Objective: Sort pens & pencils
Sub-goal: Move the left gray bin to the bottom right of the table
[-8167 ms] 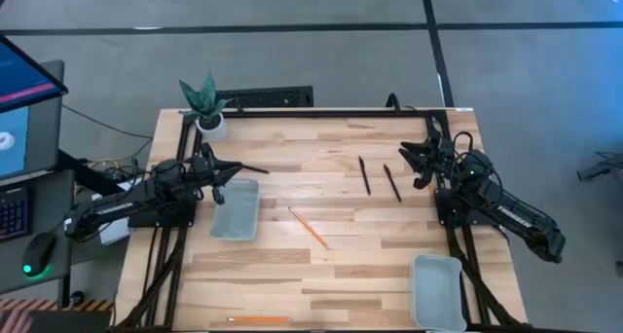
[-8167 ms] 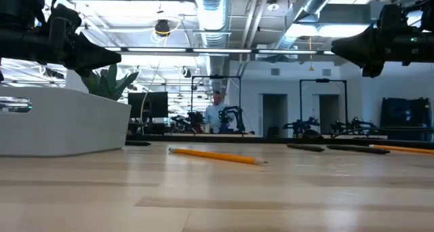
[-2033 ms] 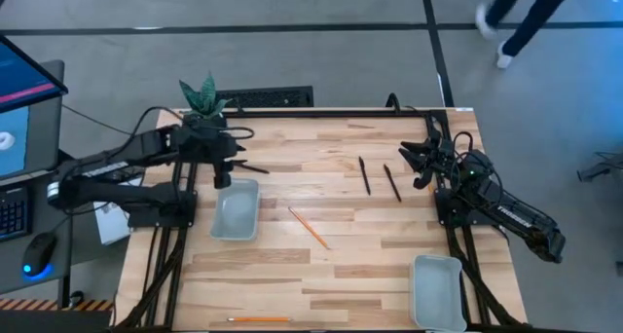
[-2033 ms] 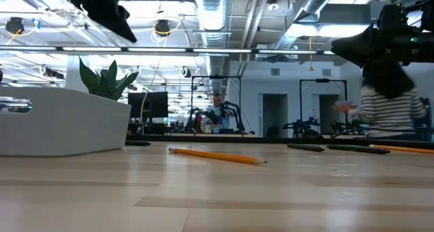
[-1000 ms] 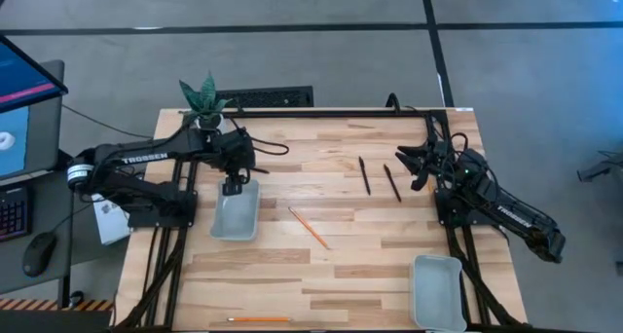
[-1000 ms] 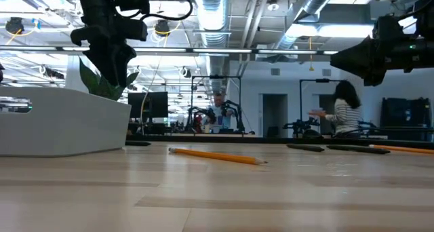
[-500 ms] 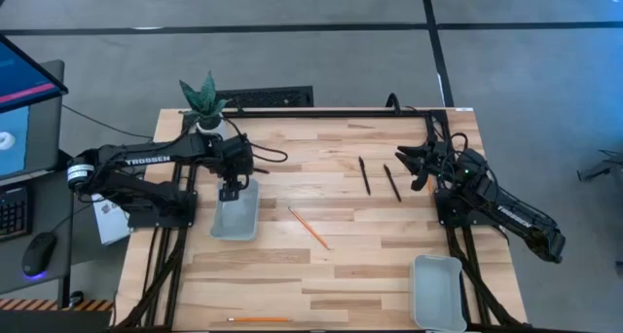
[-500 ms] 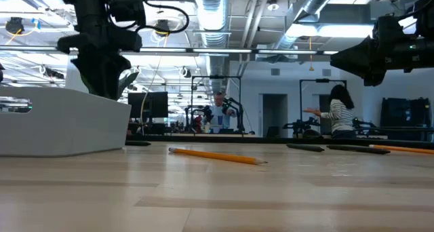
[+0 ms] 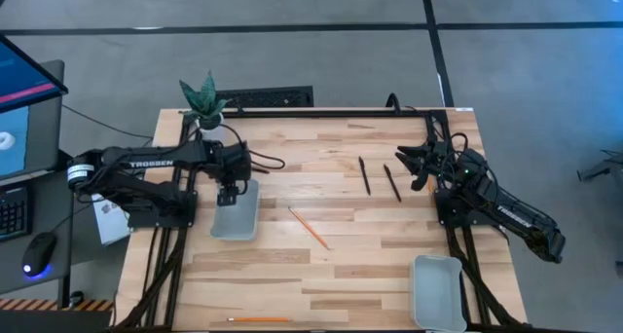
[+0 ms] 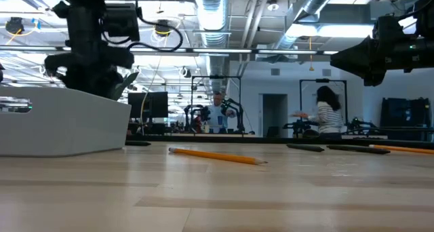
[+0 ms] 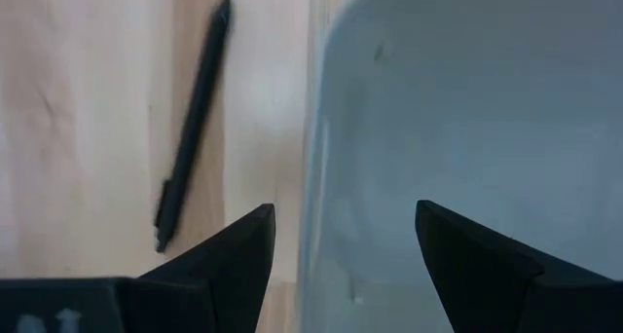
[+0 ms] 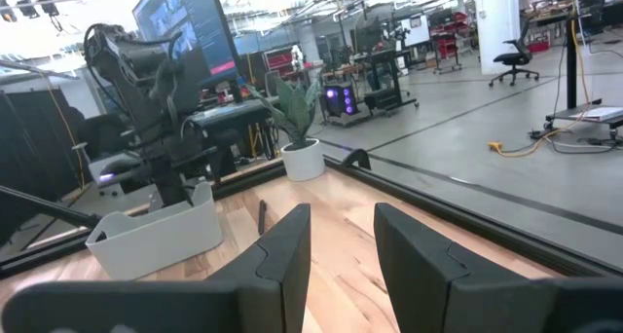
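left gripper (image 9: 232, 190) hangs spread over the tray's (image 9: 237, 224) far end; 1 pen (image 11: 192, 122) lies just outside its rim, parallel.

there are three black pens (image 9: 364, 175) (image 9: 392, 182) (image 11: 192, 124), three orange pencils (image 9: 308, 227) (image 9: 259, 319), two pale trays (image 9: 236, 213) (image 9: 437, 291) and one potted plant (image 9: 203, 101).

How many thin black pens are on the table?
3. Two thin black pens lie side by side mid-table, before the right gripper; the third lies beside the pale tray under the left gripper. None looks hidden.
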Controlling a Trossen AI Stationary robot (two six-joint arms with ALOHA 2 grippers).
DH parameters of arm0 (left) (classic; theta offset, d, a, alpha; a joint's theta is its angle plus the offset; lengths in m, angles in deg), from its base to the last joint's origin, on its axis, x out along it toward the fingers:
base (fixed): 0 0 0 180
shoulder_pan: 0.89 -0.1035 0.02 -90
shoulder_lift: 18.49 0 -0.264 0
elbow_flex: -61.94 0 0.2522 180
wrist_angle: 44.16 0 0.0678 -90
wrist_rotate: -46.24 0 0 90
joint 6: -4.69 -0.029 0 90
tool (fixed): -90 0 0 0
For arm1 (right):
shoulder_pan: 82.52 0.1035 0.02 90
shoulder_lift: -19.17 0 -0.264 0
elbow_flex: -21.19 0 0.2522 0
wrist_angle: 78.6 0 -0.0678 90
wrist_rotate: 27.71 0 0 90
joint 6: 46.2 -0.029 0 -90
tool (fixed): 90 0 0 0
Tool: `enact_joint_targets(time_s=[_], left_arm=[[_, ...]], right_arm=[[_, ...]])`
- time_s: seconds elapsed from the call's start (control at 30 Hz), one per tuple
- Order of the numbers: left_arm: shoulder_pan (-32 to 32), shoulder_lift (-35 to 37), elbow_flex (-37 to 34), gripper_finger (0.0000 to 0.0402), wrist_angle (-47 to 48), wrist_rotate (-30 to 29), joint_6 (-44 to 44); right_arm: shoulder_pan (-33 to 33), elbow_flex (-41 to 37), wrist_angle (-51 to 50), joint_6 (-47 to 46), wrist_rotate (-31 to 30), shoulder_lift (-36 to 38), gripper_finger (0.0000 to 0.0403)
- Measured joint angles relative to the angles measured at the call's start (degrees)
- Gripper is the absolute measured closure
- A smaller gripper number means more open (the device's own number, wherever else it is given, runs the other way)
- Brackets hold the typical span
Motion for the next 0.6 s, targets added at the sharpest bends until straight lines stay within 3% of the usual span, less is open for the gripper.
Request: enact_joint_targets(time_s=[0.2, 0.6], left_arm=[[-0.04, -2.85, -0.16, 0.0161, -1.28, -2.67, 0.29], [0.07, -17.85, 0.02, 0.0162, -4.55, -2.59, 2.06]], right_arm=[[0.00, 0.00, 0.02, 0.00, 0.00, 0.01, 0.0264], [0.00, 0.00, 0.02, 0.00, 0.00, 0.01, 0.0264]])
